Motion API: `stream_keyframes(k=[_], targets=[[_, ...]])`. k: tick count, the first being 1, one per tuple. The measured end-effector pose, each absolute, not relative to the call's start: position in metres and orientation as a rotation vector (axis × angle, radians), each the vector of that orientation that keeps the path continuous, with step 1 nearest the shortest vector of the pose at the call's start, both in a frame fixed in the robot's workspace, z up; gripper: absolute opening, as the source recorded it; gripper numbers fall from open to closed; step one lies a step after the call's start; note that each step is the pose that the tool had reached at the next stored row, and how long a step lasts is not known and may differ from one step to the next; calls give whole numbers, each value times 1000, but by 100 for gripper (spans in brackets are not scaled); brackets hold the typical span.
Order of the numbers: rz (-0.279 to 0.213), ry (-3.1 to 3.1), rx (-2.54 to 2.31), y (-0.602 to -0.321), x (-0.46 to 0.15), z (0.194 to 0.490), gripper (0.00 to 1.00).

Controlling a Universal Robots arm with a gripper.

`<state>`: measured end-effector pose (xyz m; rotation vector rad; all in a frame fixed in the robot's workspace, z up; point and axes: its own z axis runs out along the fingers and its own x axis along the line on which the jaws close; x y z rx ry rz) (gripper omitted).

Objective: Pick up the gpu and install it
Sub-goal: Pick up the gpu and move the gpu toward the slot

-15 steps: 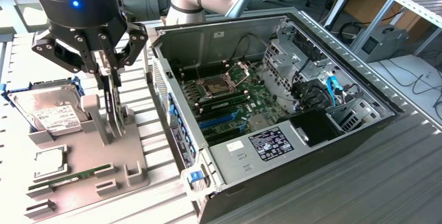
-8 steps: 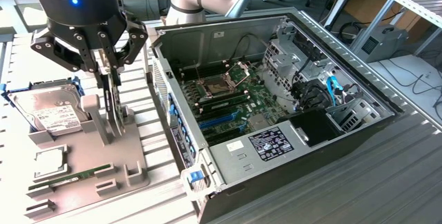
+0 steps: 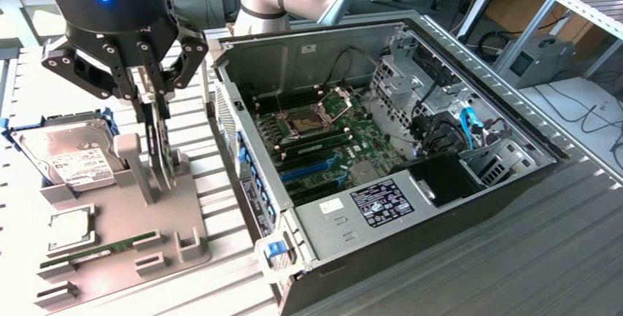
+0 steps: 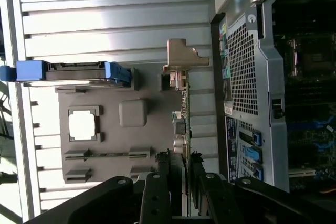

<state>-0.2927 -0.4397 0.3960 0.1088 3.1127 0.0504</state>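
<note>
1. At the exterior view's left, the hard drive sits near the card. A tilted lift can knock it.
2. The gripper looks clamped on the top edge of the gpu, which stands upright in the grey holder. Such a thin hold may slip, or the card may jam in its slot.
3. At the right is the open computer case — its wall can catch the metal bracket.

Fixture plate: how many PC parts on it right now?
4: hard drive farthest back in the exterior view, CPU in front of it, memory stick nearest, gpu upright at the gripper. None seems hidden.
</note>
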Motion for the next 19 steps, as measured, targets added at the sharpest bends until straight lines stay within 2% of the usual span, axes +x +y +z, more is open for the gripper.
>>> stream_keyframes(k=[19], targets=[[50, 3113, 109, -440, -293, 406, 27]])
